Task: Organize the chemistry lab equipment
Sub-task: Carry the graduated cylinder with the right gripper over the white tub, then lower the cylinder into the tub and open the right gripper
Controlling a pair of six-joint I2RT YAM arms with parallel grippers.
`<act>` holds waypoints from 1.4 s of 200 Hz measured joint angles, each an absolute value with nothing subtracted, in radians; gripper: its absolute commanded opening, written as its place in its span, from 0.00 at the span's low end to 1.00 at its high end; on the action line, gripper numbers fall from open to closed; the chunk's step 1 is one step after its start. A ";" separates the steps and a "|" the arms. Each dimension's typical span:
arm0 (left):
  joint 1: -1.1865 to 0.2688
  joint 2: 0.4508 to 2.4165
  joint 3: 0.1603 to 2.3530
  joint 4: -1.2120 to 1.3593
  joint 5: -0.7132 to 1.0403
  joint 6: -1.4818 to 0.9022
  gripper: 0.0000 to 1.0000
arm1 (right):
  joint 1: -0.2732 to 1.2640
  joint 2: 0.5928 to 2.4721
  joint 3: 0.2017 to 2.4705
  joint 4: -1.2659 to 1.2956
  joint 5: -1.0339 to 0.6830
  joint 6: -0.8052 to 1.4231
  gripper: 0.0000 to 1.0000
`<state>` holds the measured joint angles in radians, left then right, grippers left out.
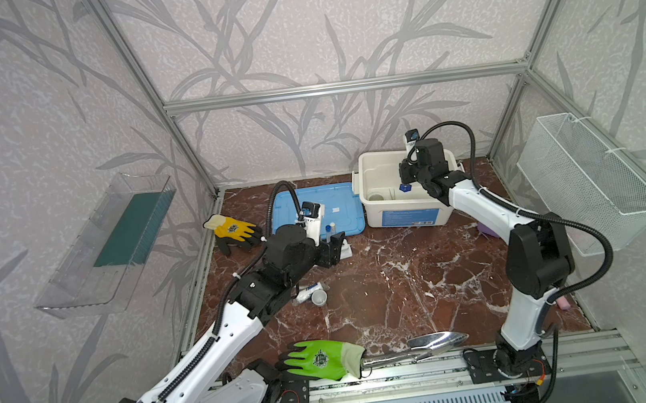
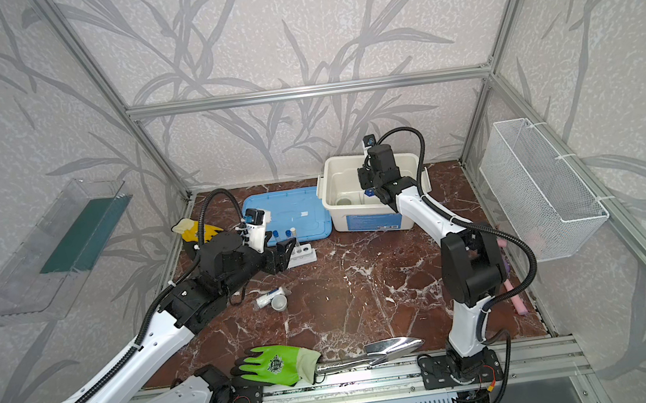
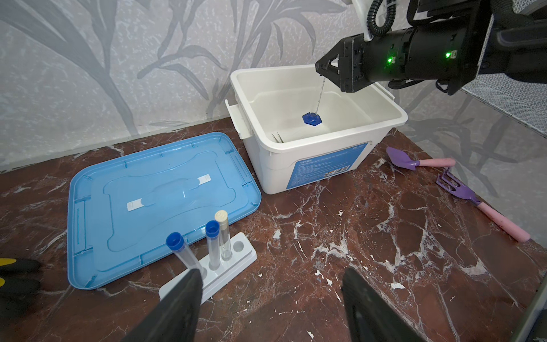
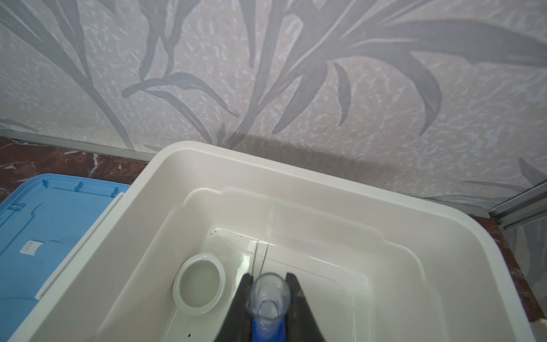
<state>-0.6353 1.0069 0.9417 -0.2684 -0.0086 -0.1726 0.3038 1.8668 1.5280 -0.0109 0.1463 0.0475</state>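
My right gripper (image 4: 269, 278) is shut on a clear cylinder (image 4: 269, 294) with a blue hexagonal foot (image 3: 310, 119), hanging upright inside the white bin (image 3: 325, 139). On the bin floor lie a small white bowl (image 4: 199, 285) and thin metal tweezers (image 4: 260, 257). My left gripper (image 3: 272, 272) stands open high over the table, one finger beside the white rack (image 3: 233, 260). The rack holds two blue-capped test tubes (image 3: 212, 229) and a white-capped one (image 3: 221, 216). A cup (image 1: 319, 297) and a bottle (image 1: 306, 292) lie on the table by the left arm.
The blue lid (image 3: 148, 192) lies flat left of the bin. A yellow glove (image 1: 232, 230) is at the left, a green glove (image 1: 320, 360) and metal trowel (image 1: 435, 343) at the front edge. Purple-pink garden tools (image 3: 485, 207) lie at the right. A wire basket (image 1: 586, 178) hangs on the right wall.
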 measured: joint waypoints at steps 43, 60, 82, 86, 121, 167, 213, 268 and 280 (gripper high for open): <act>-0.630 1.048 0.944 -0.270 -0.010 -0.175 0.75 | 0.284 1.952 1.525 0.089 0.137 0.048 0.12; -0.626 1.057 0.944 -0.269 -0.010 -0.175 0.74 | 0.282 1.972 1.512 0.120 0.137 0.048 0.12; -0.622 1.069 0.944 -0.269 -0.010 -0.175 0.73 | 0.282 1.986 1.484 0.158 0.131 0.047 0.12; -0.622 1.072 0.944 -0.269 -0.010 -0.175 0.73 | 0.282 1.986 1.474 0.168 0.130 0.047 0.12; -0.620 1.102 0.945 -0.260 0.001 -0.175 0.73 | 0.282 1.993 1.423 0.220 0.131 0.047 0.13; -0.620 1.102 0.945 -0.249 0.005 -0.175 0.73 | 0.282 2.012 1.388 0.289 0.139 0.039 0.13; -0.619 1.101 0.945 -0.246 0.005 -0.175 0.73 | 0.282 2.044 1.395 0.313 0.138 0.040 0.12; -0.613 1.108 0.945 -0.231 0.011 -0.175 0.73 | 0.281 2.088 1.447 0.298 0.117 0.034 0.12; -0.612 1.111 0.945 -0.231 0.014 -0.175 0.73 | 0.280 2.088 1.457 0.273 0.106 0.032 0.12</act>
